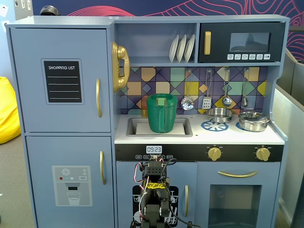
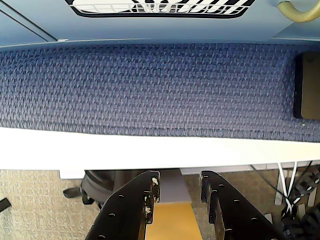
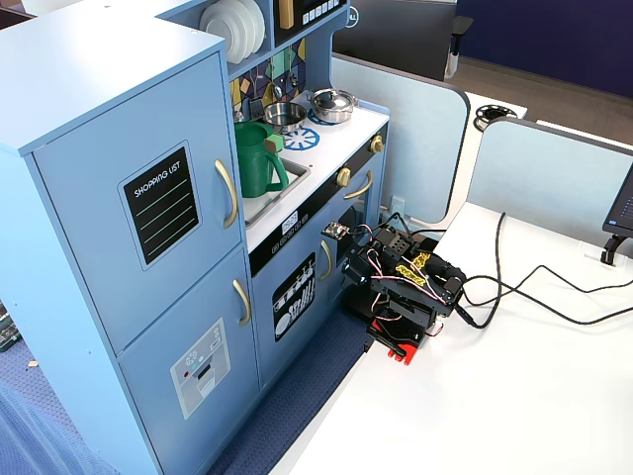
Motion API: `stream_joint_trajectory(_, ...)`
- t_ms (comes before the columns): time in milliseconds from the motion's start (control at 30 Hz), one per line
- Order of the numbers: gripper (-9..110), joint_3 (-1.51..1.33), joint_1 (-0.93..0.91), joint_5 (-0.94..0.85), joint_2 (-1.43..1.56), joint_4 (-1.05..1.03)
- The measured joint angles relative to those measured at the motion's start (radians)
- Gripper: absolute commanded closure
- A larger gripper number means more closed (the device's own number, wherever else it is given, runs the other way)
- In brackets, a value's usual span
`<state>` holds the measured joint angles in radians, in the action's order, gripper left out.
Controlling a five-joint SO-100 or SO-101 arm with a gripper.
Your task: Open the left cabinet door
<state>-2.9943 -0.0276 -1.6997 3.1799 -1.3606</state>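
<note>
The left cabinet door (image 1: 61,78) is pale blue with a black "SHOPPING LIST" panel (image 1: 62,81) and a vertical gold handle (image 1: 99,98). It is shut, at the kitchen's upper left. It also shows in the other fixed view (image 3: 148,198), with its handle (image 3: 228,193). My arm (image 1: 153,190) sits folded low in front of the small lower door, well below and right of that handle. In the wrist view my gripper (image 2: 180,182) points down over the table edge, with the jaws apart and nothing between them.
Below the task door is the blue door with the dispenser graphic (image 1: 71,185). A green pitcher (image 1: 161,113) stands in the sink. A blue mat (image 2: 150,85) lies between the kitchen base and the white table (image 3: 475,396). Cables (image 3: 534,287) trail right of the arm.
</note>
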Motion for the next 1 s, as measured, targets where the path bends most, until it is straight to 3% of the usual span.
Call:
stream_joint_trajectory(567,101,-0.002,0.031,0.046,0.0,0.005)
stream_joint_trajectory(800,101,0.06,0.235,0.17,-0.11,0.121)
stream_joint_trajectory(1000,101,0.227,0.368,0.146,-0.156,0.327)
